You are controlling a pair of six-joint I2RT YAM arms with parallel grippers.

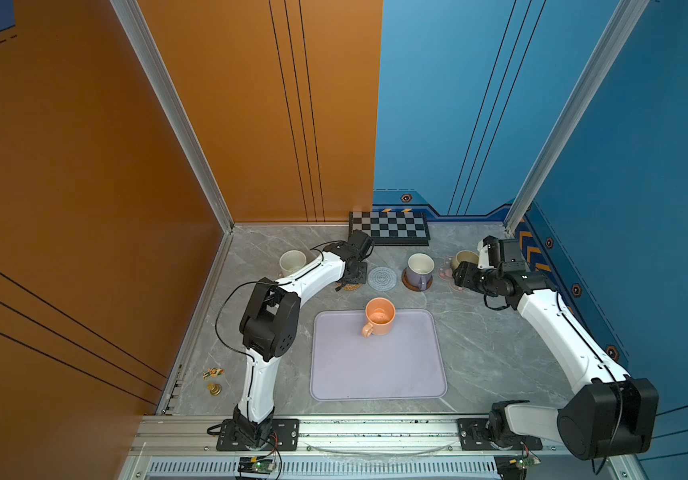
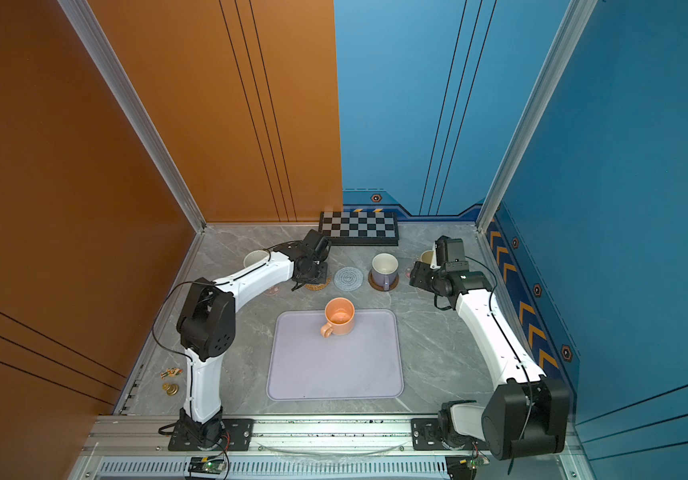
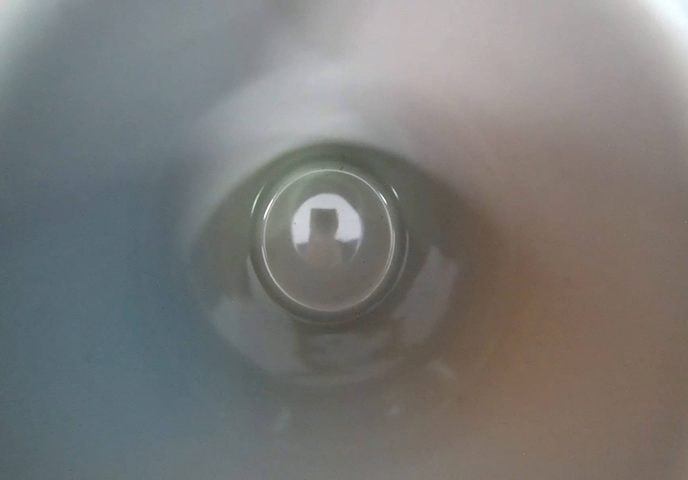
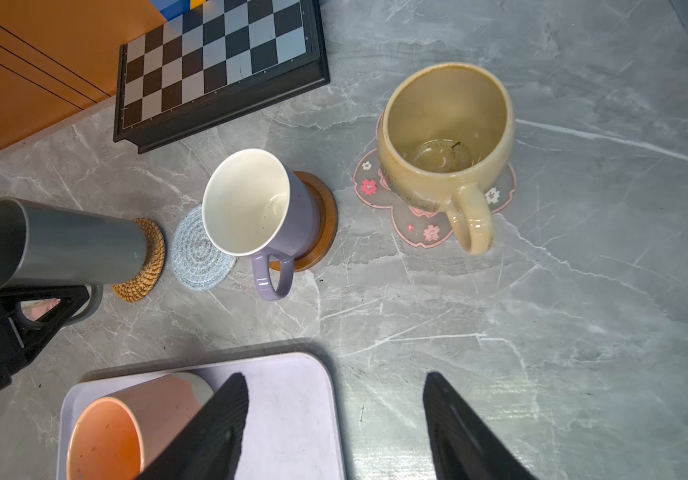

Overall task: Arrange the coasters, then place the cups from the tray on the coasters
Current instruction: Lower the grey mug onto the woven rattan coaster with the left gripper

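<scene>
Right tool (image 4: pixel 334 376) open, empty; left tool (image 4: pixel 59 305) clamped on tall grey mug (image 4: pixel 68 245) handle; topple risk off rattan coaster (image 4: pixel 149 266) if snagged at release.

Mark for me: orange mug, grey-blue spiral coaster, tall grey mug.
orange mug (image 1: pixel 380 318): in a top view, on its inner bottom.
grey-blue spiral coaster (image 1: pixel 382 278): in a top view, at the centre of the spiral.
tall grey mug (image 4: pixel 84 249): in the right wrist view, on its outer side wall.

Bright, even light; left wrist view blurred.
</scene>
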